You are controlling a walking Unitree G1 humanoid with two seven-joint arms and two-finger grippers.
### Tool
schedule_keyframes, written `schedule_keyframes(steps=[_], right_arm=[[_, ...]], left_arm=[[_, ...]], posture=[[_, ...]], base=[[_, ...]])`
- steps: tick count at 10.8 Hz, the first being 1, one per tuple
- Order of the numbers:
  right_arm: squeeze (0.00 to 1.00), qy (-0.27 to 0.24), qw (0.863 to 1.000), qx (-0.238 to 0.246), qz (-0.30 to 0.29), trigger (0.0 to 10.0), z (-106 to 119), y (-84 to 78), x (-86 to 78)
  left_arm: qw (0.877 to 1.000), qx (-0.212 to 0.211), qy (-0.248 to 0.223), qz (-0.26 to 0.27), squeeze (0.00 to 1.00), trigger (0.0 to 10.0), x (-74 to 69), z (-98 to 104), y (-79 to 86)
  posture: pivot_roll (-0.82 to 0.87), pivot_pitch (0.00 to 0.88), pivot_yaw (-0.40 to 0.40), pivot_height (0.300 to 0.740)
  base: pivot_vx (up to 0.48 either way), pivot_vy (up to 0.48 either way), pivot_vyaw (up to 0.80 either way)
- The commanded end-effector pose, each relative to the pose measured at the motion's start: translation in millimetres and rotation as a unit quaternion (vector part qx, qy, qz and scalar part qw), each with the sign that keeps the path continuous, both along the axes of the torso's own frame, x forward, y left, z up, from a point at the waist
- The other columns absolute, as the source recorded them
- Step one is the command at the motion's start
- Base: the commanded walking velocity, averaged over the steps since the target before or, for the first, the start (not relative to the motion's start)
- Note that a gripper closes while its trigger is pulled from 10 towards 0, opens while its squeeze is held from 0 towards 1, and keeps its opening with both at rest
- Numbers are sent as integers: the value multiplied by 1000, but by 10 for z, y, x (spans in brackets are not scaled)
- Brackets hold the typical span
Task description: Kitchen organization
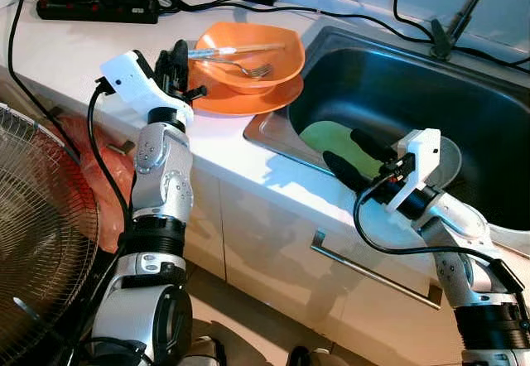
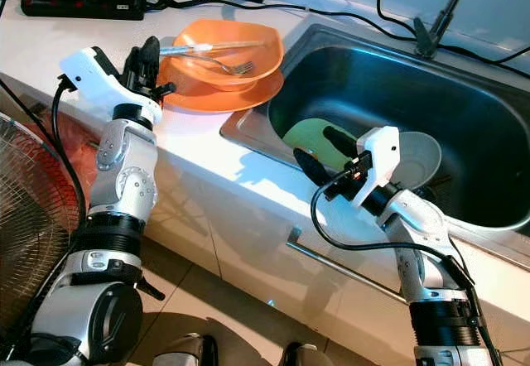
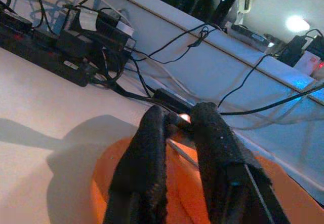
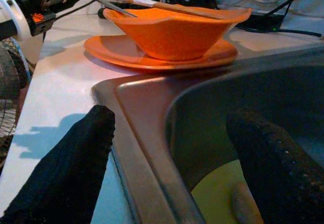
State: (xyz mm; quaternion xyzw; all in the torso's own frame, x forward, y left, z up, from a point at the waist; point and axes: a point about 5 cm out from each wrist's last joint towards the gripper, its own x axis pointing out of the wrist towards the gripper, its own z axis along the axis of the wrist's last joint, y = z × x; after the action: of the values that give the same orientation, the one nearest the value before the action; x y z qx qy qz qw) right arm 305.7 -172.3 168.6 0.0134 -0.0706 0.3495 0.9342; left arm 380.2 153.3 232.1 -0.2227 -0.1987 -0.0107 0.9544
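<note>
An orange bowl [image 1: 248, 60] stands on an orange plate [image 1: 257, 97] on the white counter, left of the sink [image 1: 464, 93]. A fork [image 1: 248, 69] and a long utensil [image 1: 240, 50] lie across the bowl. My left gripper [image 1: 178, 53] is at the bowl's left rim, its fingers [image 3: 152, 133] slightly apart at the long utensil's handle end. My right gripper [image 1: 341, 148] stands open astride the sink's front rim, with one finger over the counter. The other finger [image 4: 268, 153] is inside the sink above a green plate [image 1: 327, 138]. A pale plate [image 1: 451, 163] lies beside the green one.
A black power strip [image 1: 95, 6] with tangled cables runs along the counter's back. The faucet base [image 1: 443, 39] stands behind the sink. A wire fan [image 1: 41, 217] is on the floor to the left. A cabinet handle [image 1: 373, 271] sticks out below the counter.
</note>
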Motion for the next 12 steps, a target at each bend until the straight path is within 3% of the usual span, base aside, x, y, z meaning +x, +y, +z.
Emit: schedule_keyframes(steps=[1,2,3,8,9,12], right_arm=[[0,-4,1000,-3,-4,10000,25,-19,13],[0,-5,1000,-3,-4,10000,26,-19,16],[0,-5,1000,-2,-5,10000,28,-18,20],[0,-7,1000,0,-8,10000,36,-14,35],[0,-7,1000,1,-8,10000,35,-11,38],[0,-8,1000,3,-8,10000,35,-3,44]], left_arm=[[1000,2,-11,-2,0,0,-19,47,-42],[1000,8,-23,0,0,745,-47,83,-60],[999,-2,-50,-4,0,10000,-97,191,-89],[991,11,-132,-38,0,10000,-267,650,-282],[990,13,-132,-48,0,0,-281,660,-317],[991,21,-119,-51,0,0,-283,635,-323]], posture=[[57,146,-66,740],[57,148,-66,740],[58,151,-67,740],[62,149,-69,740],[63,148,-69,740],[64,144,-66,740]], base=[[0,0,0],[0,0,0],[0,0,0],[0,0,0],[0,0,0],[0,0,0]])
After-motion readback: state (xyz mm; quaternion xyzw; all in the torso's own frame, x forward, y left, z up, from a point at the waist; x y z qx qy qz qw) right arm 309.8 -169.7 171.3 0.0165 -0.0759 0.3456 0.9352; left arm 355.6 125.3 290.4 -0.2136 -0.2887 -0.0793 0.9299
